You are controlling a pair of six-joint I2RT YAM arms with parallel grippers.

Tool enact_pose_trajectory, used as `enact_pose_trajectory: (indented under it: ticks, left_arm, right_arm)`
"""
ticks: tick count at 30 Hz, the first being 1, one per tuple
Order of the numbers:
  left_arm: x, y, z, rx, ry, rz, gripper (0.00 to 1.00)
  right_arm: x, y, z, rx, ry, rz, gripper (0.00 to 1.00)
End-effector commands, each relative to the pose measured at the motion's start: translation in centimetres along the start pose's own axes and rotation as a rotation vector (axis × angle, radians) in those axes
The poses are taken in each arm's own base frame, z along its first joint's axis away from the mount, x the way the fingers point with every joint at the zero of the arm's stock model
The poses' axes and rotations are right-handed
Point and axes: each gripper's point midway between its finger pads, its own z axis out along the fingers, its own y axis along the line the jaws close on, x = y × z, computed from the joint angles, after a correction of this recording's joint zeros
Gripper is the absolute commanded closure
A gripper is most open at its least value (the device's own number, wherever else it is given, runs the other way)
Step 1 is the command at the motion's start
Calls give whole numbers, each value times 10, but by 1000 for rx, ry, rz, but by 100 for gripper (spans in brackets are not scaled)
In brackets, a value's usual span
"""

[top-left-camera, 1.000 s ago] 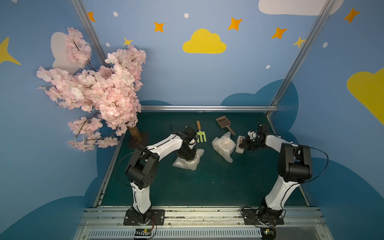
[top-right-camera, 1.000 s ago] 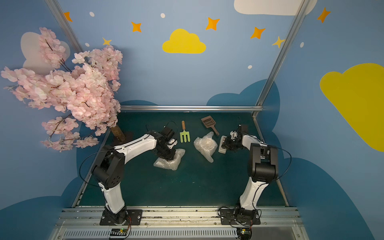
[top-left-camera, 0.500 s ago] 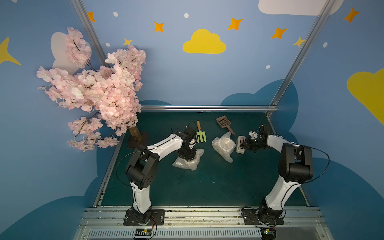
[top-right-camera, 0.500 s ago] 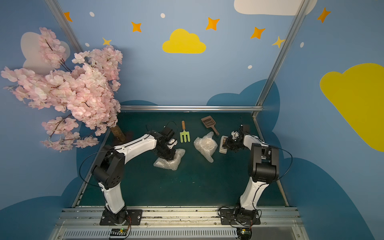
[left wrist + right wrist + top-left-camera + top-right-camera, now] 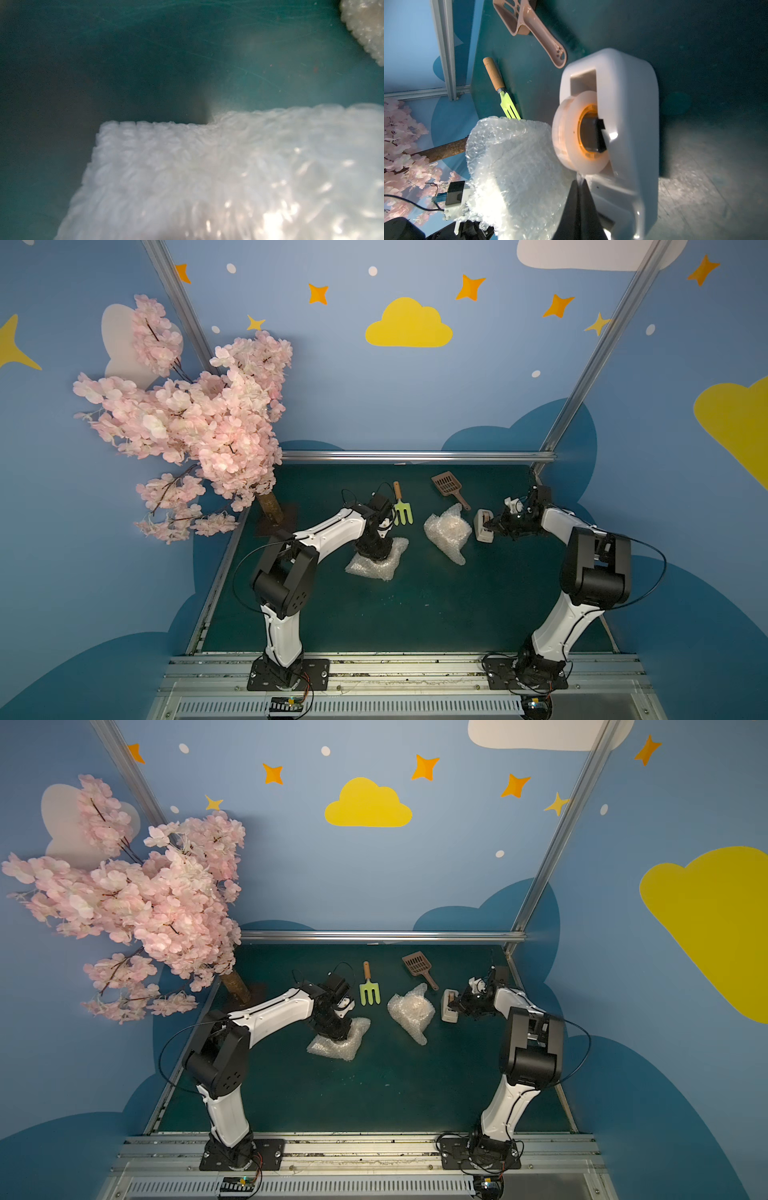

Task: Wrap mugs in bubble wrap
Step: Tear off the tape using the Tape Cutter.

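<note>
On the green bench (image 5: pixel 415 614), the left claw (image 5: pixel 375 552) points down into a flattened bubble wrap bundle (image 5: pixel 384 566), and whether its jaws stand wide or narrow cannot be told. A second bundle (image 5: pixel 446 531) lies mid-bench, between the first and a white tape dispenser (image 5: pixel 633 124); any mug inside either is hidden. The right claw (image 5: pixel 578 187) is pinched fully together, its tips at the dispenser's front just beside the tape roll (image 5: pixel 566 135)

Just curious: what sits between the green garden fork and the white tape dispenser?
A crumpled bundle of bubble wrap lies between the fork and the tape dispenser; both top views show it.
</note>
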Motion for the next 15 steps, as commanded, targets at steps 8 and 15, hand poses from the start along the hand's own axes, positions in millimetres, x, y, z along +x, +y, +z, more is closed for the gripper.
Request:
enact_pose_trajectory:
  ticks: [8, 15]
  left_arm:
    - [17, 10, 3, -38, 55, -9, 80]
    - [16, 9, 1, -35, 52, -6, 80]
  right_arm:
    - [-7, 22, -9, -41, -20, -69, 100]
    - [-4, 31, -15, -77, -24, -63, 100]
